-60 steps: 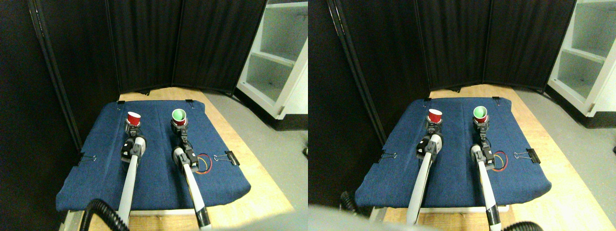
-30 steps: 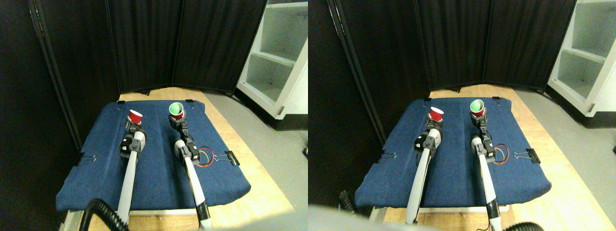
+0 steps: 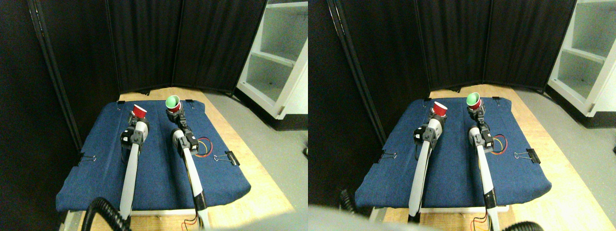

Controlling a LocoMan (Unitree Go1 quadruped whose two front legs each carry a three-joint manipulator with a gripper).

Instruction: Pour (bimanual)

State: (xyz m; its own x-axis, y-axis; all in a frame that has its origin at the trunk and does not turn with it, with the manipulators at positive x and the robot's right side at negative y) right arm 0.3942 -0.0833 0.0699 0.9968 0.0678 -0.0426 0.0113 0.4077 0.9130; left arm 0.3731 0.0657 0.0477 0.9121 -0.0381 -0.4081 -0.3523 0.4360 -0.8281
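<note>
Above the far part of the blue cloth (image 3: pixel 154 163), the left gripper (image 3: pixel 137 117) is clamped on the red cup (image 3: pixel 139 110) and the right gripper (image 3: pixel 176 112) on the green cup (image 3: pixel 172 102), both probably light and thin, so best held gently low on the wall.

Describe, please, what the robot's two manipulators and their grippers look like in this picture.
Each manipulator is a slim, pale grey-white limb ending in a dark, blocky wrist unit. The left gripper and right gripper are black. Red and yellow wires loop beside the right wrist, and a ribbed black hose curls at the bottom left.
</note>
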